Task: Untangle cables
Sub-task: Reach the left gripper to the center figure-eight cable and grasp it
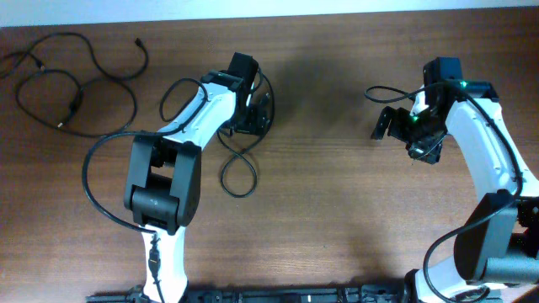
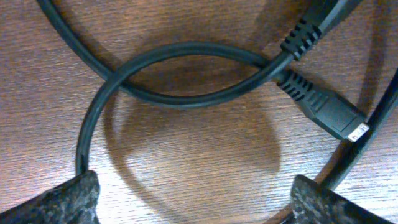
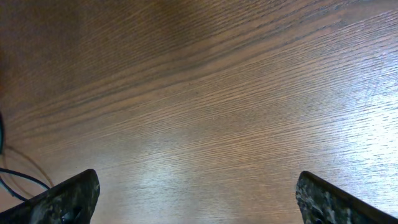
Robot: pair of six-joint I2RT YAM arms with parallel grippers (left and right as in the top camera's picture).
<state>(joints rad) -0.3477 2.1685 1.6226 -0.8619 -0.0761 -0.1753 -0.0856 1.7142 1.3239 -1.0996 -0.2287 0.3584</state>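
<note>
Cables (image 2: 180, 99) looped under low left hand (image 2: 199, 199) — spread wide, empty; right hand (image 3: 199, 199) likewise spread, empty — over table (image 3: 199, 93)

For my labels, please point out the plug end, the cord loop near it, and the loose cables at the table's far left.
plug end (image 2: 336, 118): left wrist view, black body.
cord loop (image 2: 186, 48): left wrist view, upper arc.
loose cables (image 1: 69, 109): overhead view, thicker stretch.

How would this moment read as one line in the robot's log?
left gripper: open above crossed cable loop | right gripper: open, over table, holding nothing | second cable: loose, far left
</note>
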